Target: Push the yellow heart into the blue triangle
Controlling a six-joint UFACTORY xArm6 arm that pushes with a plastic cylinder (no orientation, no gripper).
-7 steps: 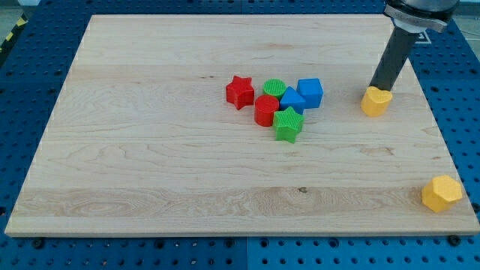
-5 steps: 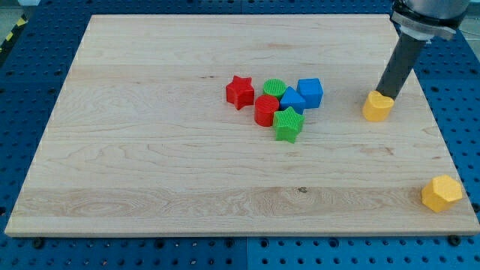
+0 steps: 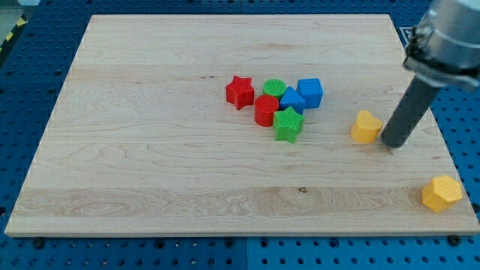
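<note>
One dark rod comes down from the upper right of the frame, and my tip (image 3: 393,143) rests on the table (image 3: 150,172) at the right of the frame, a little below mid-height. There are no fingers on this rod, so nothing opens or closes and nothing is held; the tip only stands on the wood. The yellow heart (image 3: 366,127) lies just beside my tip, toward the frame's left and slightly higher, and I cannot tell whether the two touch or a thin gap parts them.

Further toward the frame's left, near the middle of the table, sits a tight cluster of six blocks. The blue triangle (image 3: 291,100) is in the cluster's right half, well apart from the yellow heart, with bare wood between them. A blue cube (image 3: 310,92) stands just at the triangle's upper right, touching or nearly so. A green cylinder (image 3: 274,88) sits at its upper left, a green star (image 3: 288,124) just below it, and a red cylinder (image 3: 265,110) at its lower left. A red star (image 3: 240,91) marks the cluster's left end.

In the lower right corner of the frame, at the table's edge, rests a yellow hexagon (image 3: 442,193), well apart from my tip and from everything else.
</note>
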